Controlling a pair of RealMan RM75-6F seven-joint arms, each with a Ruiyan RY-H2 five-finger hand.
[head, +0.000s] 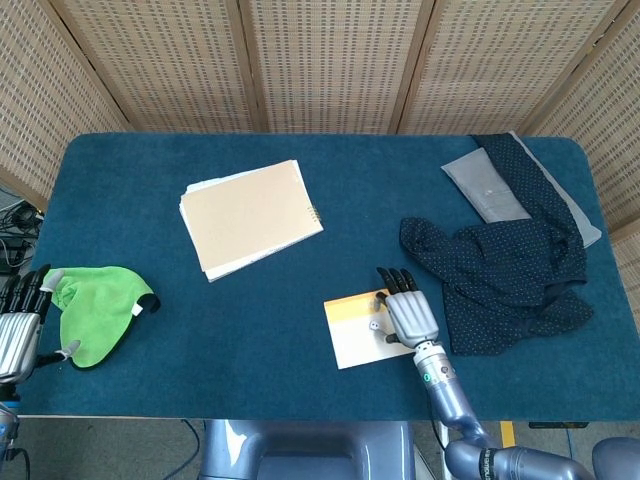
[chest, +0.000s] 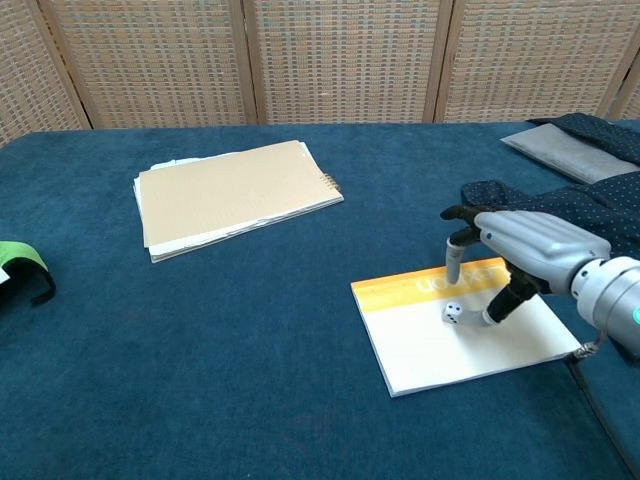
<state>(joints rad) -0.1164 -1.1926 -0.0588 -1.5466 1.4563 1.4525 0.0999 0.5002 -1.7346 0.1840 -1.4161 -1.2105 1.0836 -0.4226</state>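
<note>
The counter (head: 200, 330) was covered with a dark blue cloth. The biggest thing on it was the dotted garment (head: 500, 275), which lay crumpled at the right side and reached to the far right corner, partly over a grey pouch (head: 485, 185). A notebook (head: 250, 215) with a brown cover lay toward the far left. A green cloth (head: 90, 310) lay at the left edge.

Near the front edge, a little right of the middle, lay a white booklet (chest: 470, 335) with an orange band. A small die (chest: 452, 314) stood on it, just below the band.

The right robot hand (chest: 520, 250) hung over the booklet with its fingers spread and curved down. It held nothing. One fingertip came down close behind the die and the thumb close to its right side; I could not tell whether they touched it. The left robot hand (head: 18, 325) waited at the left edge beside the green cloth, fingers apart and empty.

I think the die could go wrong easily. It is small and light against such big fingers, so a closing that is a little off centre may push it, roll it or flick it off the booklet. The booklet may also slide on the cloth if the fingers press it. The garment lay just right of the hand and could catch the wrist.
</note>
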